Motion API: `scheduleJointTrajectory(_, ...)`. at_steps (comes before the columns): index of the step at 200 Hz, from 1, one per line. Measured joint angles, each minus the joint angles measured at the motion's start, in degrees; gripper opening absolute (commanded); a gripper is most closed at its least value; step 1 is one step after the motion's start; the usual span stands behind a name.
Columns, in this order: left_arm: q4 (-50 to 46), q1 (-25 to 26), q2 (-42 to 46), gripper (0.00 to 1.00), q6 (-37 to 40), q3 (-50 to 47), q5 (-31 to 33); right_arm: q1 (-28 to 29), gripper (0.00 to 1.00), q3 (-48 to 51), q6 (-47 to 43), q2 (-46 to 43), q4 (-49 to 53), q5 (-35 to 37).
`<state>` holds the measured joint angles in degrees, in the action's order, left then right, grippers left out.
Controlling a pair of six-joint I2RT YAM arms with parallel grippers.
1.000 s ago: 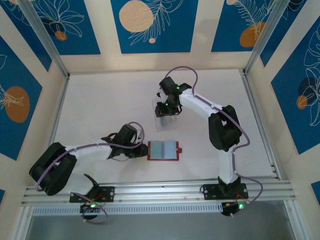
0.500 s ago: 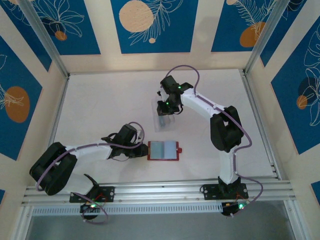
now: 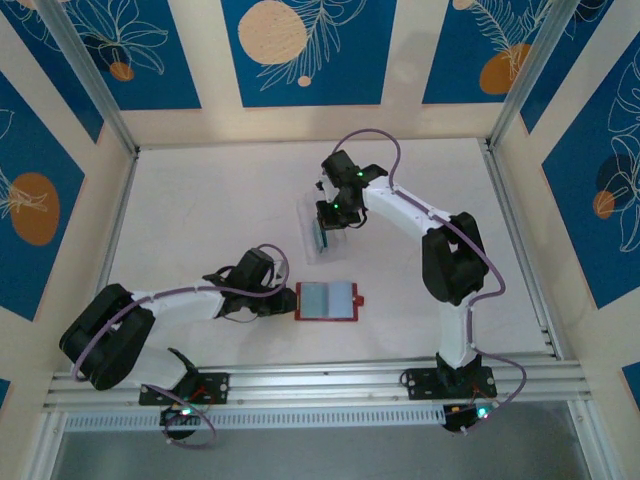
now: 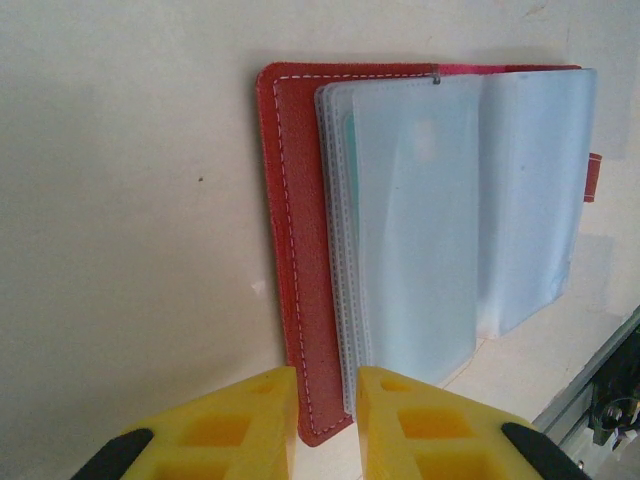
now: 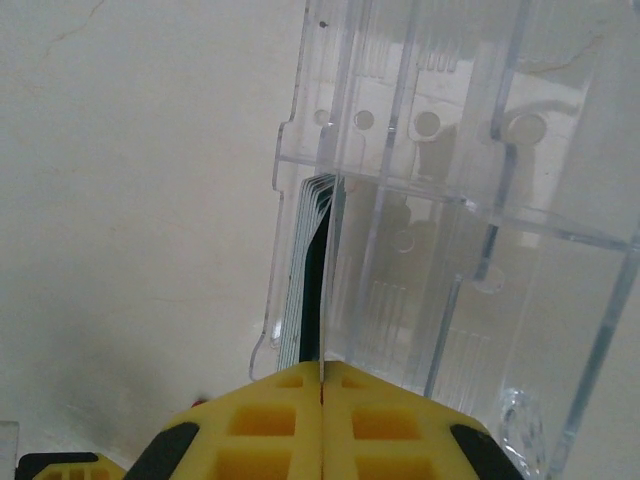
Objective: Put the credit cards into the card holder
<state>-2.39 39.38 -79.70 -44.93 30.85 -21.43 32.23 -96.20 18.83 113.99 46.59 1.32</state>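
Observation:
The red card holder (image 3: 325, 300) lies open on the table, its pale plastic sleeves (image 4: 440, 220) facing up. My left gripper (image 3: 288, 300) is partly open at the card holder's left edge; in the left wrist view the red cover (image 4: 300, 250) runs between its yellow fingers (image 4: 250, 410). My right gripper (image 3: 322, 228) is at the clear plastic case (image 3: 318, 250). Its jaws are pressed together on one thin credit card (image 5: 335, 260) seen edge-on. A stack of credit cards (image 5: 295, 280) stands just left of that card inside the clear case (image 5: 470, 200).
The metal rail (image 3: 320, 378) with both arm bases runs along the near edge. Patterned blue and cream walls (image 3: 300, 60) enclose the white table (image 3: 200, 210) on three sides.
My right gripper has closed from partly open onto a card at the clear case, which shifted slightly left. The left arm and the card holder have not moved.

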Motion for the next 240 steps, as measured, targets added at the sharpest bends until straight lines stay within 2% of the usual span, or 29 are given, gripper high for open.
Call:
scheduleJointTrajectory(57, 0.0, 0.0, 0.0, 0.22, 0.02, 0.0, 0.0, -0.2, 0.0, 0.0, 0.0, -0.83, 1.01, 0.31)
scheduleJointTrajectory(98, -0.5, 0.0, 0.04, 0.22, 0.35, 0.02, 0.07, -0.28, 0.0, 0.0, 0.52, -3.54, 1.55, 3.87)
scheduleJointTrajectory(165, -10.99, -0.04, 5.97, 0.23, 5.55, 5.75, 3.98, -0.26, 0.0, 1.29, 1.11, -14.12, 2.05, 8.07)
scheduleJointTrajectory(197, -12.22, 1.09, 5.18, 0.24, 7.19, 8.0, 3.93, -0.26, 0.0, 9.44, 1.6, -21.27, 0.48, 8.22)
scheduleJointTrajectory(240, -11.98, 4.83, -1.81, 0.23, 8.31, 12.72, 3.5, 0.31, 0.0, 27.61, 3.93, -34.73, -5.35, 4.79)
